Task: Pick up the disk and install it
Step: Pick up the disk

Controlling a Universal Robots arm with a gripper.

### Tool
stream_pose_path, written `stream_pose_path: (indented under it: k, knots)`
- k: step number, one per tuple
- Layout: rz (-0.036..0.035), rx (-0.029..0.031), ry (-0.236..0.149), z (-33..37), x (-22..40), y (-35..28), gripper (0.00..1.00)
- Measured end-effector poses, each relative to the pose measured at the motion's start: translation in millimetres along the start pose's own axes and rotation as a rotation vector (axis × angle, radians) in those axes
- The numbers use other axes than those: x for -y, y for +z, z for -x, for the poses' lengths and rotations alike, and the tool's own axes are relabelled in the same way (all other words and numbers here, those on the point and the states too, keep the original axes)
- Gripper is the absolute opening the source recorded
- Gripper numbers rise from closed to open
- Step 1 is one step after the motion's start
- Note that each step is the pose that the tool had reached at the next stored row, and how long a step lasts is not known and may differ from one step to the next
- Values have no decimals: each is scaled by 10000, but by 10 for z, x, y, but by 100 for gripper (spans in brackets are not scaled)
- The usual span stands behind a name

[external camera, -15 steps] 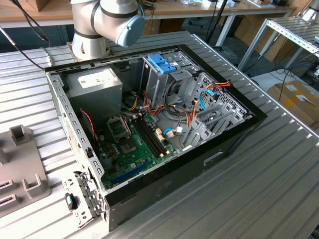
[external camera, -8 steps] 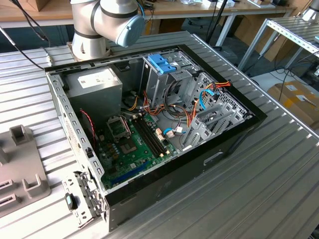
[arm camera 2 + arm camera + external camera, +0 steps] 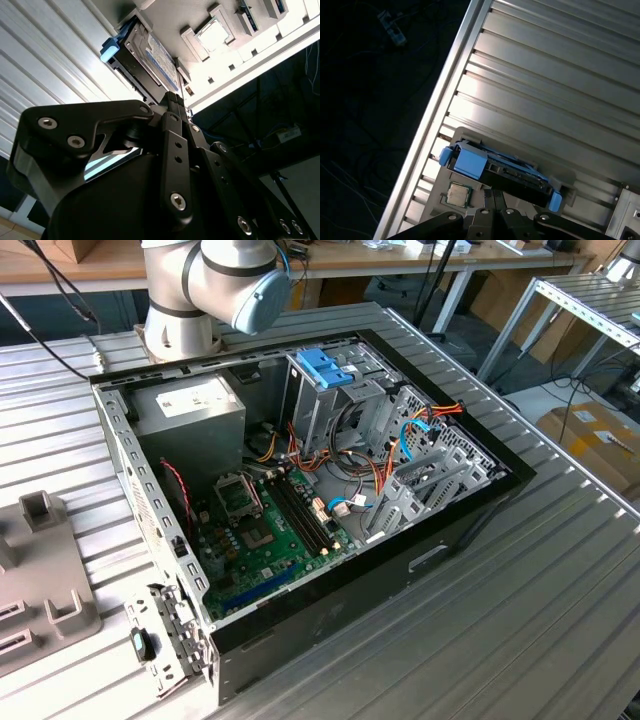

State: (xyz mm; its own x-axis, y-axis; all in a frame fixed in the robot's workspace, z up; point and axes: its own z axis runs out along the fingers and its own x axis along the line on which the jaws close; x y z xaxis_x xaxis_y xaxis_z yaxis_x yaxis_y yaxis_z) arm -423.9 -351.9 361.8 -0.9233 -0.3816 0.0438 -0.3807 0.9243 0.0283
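The disk (image 3: 150, 55) (image 3: 515, 172) stands on its edge in a slot of a grey holder plate (image 3: 235, 50) (image 3: 570, 182). It is a grey drive with a blue-and-white label, framed by a bright blue carrier. In both wrist views my gripper (image 3: 172, 97) (image 3: 495, 192) hangs just off the disk's long edge. Its two fingertips are pressed together and hold nothing. The open computer case (image 3: 470, 530) lies on the ribbed metal table, and a bare blue bracket (image 3: 325, 367) tops its drive cage.
A square chip (image 3: 212, 34) (image 3: 458, 194) lies in a pocket of the holder plate beside the disk. The table edge (image 3: 440, 115) drops to dark floor close by. The arm's base (image 3: 180, 310) stands behind the case, and a grey fixture (image 3: 40, 580) lies at the exterior view's left.
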Motion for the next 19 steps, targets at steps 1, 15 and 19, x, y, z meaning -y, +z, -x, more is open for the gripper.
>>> stream_pose_path:
  k: [1, 15, 19]
  knots:
    - [-2, -2, -45, 0, 0, 0, 11]
    - [-36, -24, -825, 0, 0, 0, 11]
    - [-83, -54, -1897, 0, 0, 1, 11]
